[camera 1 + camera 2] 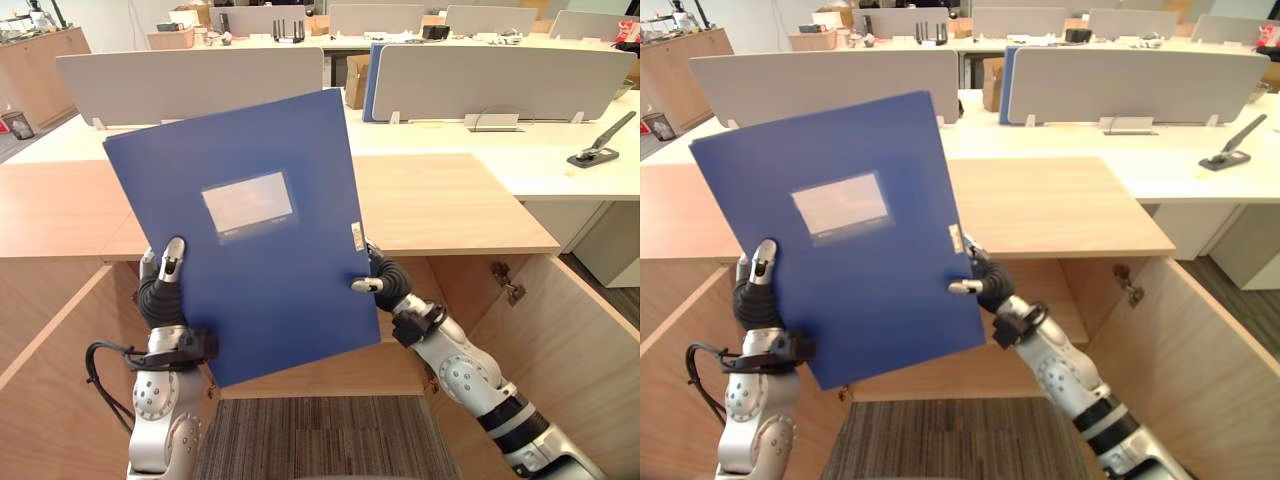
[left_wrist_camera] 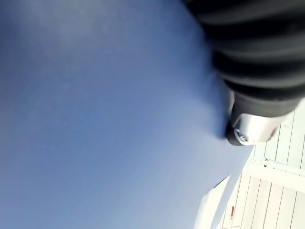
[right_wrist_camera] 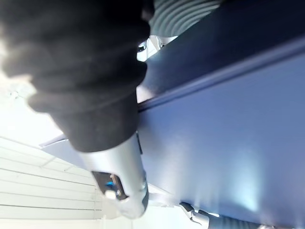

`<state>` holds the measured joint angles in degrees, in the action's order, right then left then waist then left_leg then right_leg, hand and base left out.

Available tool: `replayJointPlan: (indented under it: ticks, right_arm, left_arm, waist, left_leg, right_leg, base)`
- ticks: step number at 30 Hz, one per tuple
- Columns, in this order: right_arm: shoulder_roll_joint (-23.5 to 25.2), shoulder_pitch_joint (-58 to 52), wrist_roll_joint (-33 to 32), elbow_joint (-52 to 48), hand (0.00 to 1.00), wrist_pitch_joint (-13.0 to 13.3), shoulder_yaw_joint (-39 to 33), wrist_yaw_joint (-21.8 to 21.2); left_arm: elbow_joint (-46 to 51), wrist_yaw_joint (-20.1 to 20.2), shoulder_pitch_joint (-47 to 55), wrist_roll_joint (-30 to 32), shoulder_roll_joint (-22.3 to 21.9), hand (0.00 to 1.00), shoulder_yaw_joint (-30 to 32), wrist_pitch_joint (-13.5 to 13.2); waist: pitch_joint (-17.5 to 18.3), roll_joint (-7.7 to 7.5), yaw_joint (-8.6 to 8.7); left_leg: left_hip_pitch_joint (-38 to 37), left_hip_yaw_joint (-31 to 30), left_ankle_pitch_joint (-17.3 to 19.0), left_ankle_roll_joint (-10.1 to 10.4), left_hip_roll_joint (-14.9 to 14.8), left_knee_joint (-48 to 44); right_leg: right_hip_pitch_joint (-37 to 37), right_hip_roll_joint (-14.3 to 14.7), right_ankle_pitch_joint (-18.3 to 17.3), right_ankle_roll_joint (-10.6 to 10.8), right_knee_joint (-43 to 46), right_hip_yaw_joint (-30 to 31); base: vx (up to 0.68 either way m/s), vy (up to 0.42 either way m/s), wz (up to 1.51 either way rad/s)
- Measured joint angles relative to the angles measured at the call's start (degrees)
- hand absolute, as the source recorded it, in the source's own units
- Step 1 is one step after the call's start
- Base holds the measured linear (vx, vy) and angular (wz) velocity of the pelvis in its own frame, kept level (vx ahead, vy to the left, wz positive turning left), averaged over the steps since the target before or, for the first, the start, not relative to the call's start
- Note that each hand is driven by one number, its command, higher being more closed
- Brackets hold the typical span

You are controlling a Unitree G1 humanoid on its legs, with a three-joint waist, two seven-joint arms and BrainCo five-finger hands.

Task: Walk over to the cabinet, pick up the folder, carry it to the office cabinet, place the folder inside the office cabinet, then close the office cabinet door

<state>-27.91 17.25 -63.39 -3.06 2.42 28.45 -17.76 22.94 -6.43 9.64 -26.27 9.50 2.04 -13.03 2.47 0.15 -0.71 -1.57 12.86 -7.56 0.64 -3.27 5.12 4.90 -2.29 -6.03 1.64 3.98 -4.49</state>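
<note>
At the folder's two side edges, the left hand is clamping on it and the right is still open around it. The left hand [image 1: 163,290] is pressing its thumb [image 1: 173,256] onto the front cover, low on the robot's left. The right hand [image 1: 386,280] is hooking its thumb [image 1: 364,285] over the opposite edge. The other fingers of each are lying hidden behind the board.

The blue folder [image 1: 245,225] is standing nearly upright in the air before the office cabinet [image 1: 450,205], whose doors [image 1: 565,345] are hanging open on either side. It is not yet inside.

Judgement: passing the folder from the left hand to the right is the step in hand. The folder is then needing to come down below the cabinet top, with the right hand's pinch kept firm so the board is not twisting. Its lower edge should be going in between the doors and clear of the hinge [image 1: 507,284]. Release by the left hand is advisable only once the right hand has gripped the folder.

Both eye views are showing the label, the doors and the desks behind, while the folder is blocking the cabinet's interior. Only the right wrist view is revealing the raised ridge along the folder's edge [image 3: 214,81], with a silver finger [image 3: 121,183] lying beside it. Mostly plain blue cover [image 2: 105,119] is showing against the hand in the left wrist view.
</note>
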Motion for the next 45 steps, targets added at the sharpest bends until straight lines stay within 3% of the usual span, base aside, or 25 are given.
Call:
replayJointPlan:
  ticks: [2, 3, 15, 16, 24, 27, 29, 30, 32, 34, 37, 39, 42, 45]
  right_arm:
    - [-2.28, 3.43, 1.89, -0.15, 0.0, -0.03, 1.73, -0.03]
    - [-3.43, 4.94, 2.13, -0.16, 1.0, -0.03, 2.71, -0.03]
    - [-12.99, 19.73, 6.15, -0.06, 1.0, -1.29, 9.96, 2.29]
    - [-13.22, 19.73, 6.15, -0.05, 1.0, -1.31, 10.0, 2.31]
    - [-15.78, 21.65, 5.17, 1.06, 1.0, -2.49, 12.93, 2.46]
    - [-17.26, 21.75, 3.54, 1.18, 1.0, -2.47, 14.16, 2.46]
    - [-19.09, 21.76, 3.58, 1.42, 1.0, -2.72, 15.56, 2.46]
    - [-19.35, 21.76, 3.65, 1.62, 1.0, -2.98, 15.98, 2.46]
    - [-19.49, 21.7, 4.19, 2.34, 1.0, -5.02, 16.57, 2.47]
    - [-19.64, 21.47, 5.11, 2.55, 1.0, -5.31, 16.18, 2.46]
    - [-17.44, 17.65, 6.98, 2.08, 1.0, -5.27, 9.64, 2.22]
    - [-9.05, 12.29, 6.06, -0.5, 1.0, -2.9, -1.34, 2.06]
    - [-0.68, 11.09, 10.03, -6.67, 1.0, 3.16, -6.1, 2.55]
    - [4.32, 9.5, 16.98, -9.2, 1.0, 6.44, -6.14, 3.72]
  left_arm:
    - [0.0, -0.31, 0.0, -0.29, 0.09, 1.0, 0.09, -0.33]
    - [0.0, -0.57, 0.0, -0.37, 0.14, 1.0, 0.1, -0.58]
    - [0.09, -0.53, 0.05, -1.06, 2.18, 1.0, -1.78, -2.94]
    - [0.09, -0.53, 0.06, -1.06, 2.19, 0.0, -2.05, -3.0]
    - [0.07, 0.77, 2.11, -3.74, 4.59, 0.0, -4.64, -2.05]
    - [-1.95, 3.88, 2.38, -11.7, 6.16, 0.0, -6.59, -2.12]
    - [-7.03, 9.07, 2.24, -22.55, 8.18, 0.0, -9.83, -2.14]
    - [-8.75, 10.28, 2.13, -24.82, 8.22, 0.0, -10.58, -2.13]
    - [-14.65, 13.85, 1.76, -30.49, 7.39, 0.0, -12.63, -1.97]
    - [-16.92, 15.08, 1.8, -32.05, 6.34, 0.0, -13.72, -1.8]
    - [-21.05, 17.27, 1.7, -32.09, 5.17, 0.0, -14.85, -1.05]
    - [-33.29, 18.24, 1.44, -31.59, 3.43, 0.0, -15.58, 3.08]
    - [-43.62, 17.77, 3.49, -25.28, 1.63, 0.0, -16.9, 6.58]
    - [-54.25, 16.45, 3.02, -14.33, -0.13, 0.0, -16.84, 6.92]
  waist:
    - [-0.01, -0.02, -0.04]
    - [-0.01, -0.02, -0.04]
    - [-0.15, -0.16, -0.68]
    - [-0.15, -0.15, -0.82]
    - [-0.21, -0.11, -1.34]
    - [-0.22, -0.09, -1.46]
    - [-0.25, -0.13, -1.48]
    - [-0.25, -0.13, -1.47]
    - [-0.42, -0.21, -1.41]
    - [-0.54, -0.27, -1.32]
    - [-0.54, -0.27, -1.46]
    - [-0.66, -0.11, -1.08]
    - [-0.7, -0.2, 0.04]
    - [-0.68, -0.22, -0.19]
  left_leg:
    - [0.17, -0.07, -0.04, -0.01, 0.0, -0.01]
    - [0.19, -0.07, -0.04, -0.01, 0.0, -0.01]
    - [0.43, -0.06, -0.02, 0.01, -0.04, -0.01]
    - [0.44, -0.06, -0.02, 0.01, -0.04, -0.01]
    - [0.54, -0.1, -0.03, 0.01, -0.02, -0.01]
    - [0.55, -0.25, -0.09, 0.08, -0.01, 0.0]
    - [0.58, -0.45, -0.17, 0.13, -0.01, 0.02]
    - [0.57, -0.46, -0.19, 0.12, 0.0, 0.02]
    - [0.62, -0.47, -0.29, 0.1, 0.0, 0.04]
    - [0.8, -0.48, -0.39, 0.13, -0.01, 0.03]
    - [1.51, -0.59, -0.57, 0.08, -0.09, 0.05]
    - [1.74, -0.59, -0.63, -0.01, -0.13, 0.22]
    - [1.73, -0.58, -0.63, -0.01, -0.29, 0.0]
    - [1.54, -0.6, -0.64, 0.0, -0.67, 0.01]
  right_leg:
    - [-0.09, 0.02, 0.04, -0.06, 0.02, -0.06]
    - [-0.09, 0.02, 0.07, -0.08, 0.12, -0.06]
    - [-0.33, 0.03, 0.07, -0.08, 0.28, -0.06]
    - [-0.34, 0.03, 0.07, -0.08, 0.28, -0.06]
    - [-0.44, 0.0, 0.07, -0.08, 0.3, -0.1]
    - [-0.41, -0.02, 0.06, -0.08, 0.35, -0.24]
    - [-0.4, -0.02, 0.06, -0.08, 0.44, -0.44]
    - [-0.4, -0.03, 0.05, -0.07, 0.47, -0.45]
    - [-0.57, -0.03, 0.05, -0.07, 0.65, -0.45]
    - [-0.87, -0.03, 0.05, -0.07, 0.82, -0.44]
    - [-1.61, 0.03, 0.04, -0.07, 1.02, -0.45]
    - [-1.86, 0.02, 0.04, -0.07, 0.8, -0.42]
    - [-1.73, 0.02, 0.06, -0.09, 0.46, -0.3]
    - [-1.45, 0.31, 0.16, -0.27, 0.44, -0.3]
  base:
    - [0.0, 0.0, 0.0]
    - [0.0, 0.0, 0.0]
    - [0.0, 0.0, 0.0]
    - [0.0, 0.0, 0.0]
    - [0.0, 0.0, 0.0]
    - [0.0, 0.0, 0.01]
    - [0.0, 0.0, 0.04]
    - [0.0, 0.0, 0.0]
    - [0.0, 0.0, 0.0]
    - [0.0, 0.0, 0.0]
    - [0.0, 0.0, 0.0]
    - [-0.03, 0.003, -0.02]
    - [0.0, 0.0, -0.01]
    - [0.0, 0.0, 0.0]
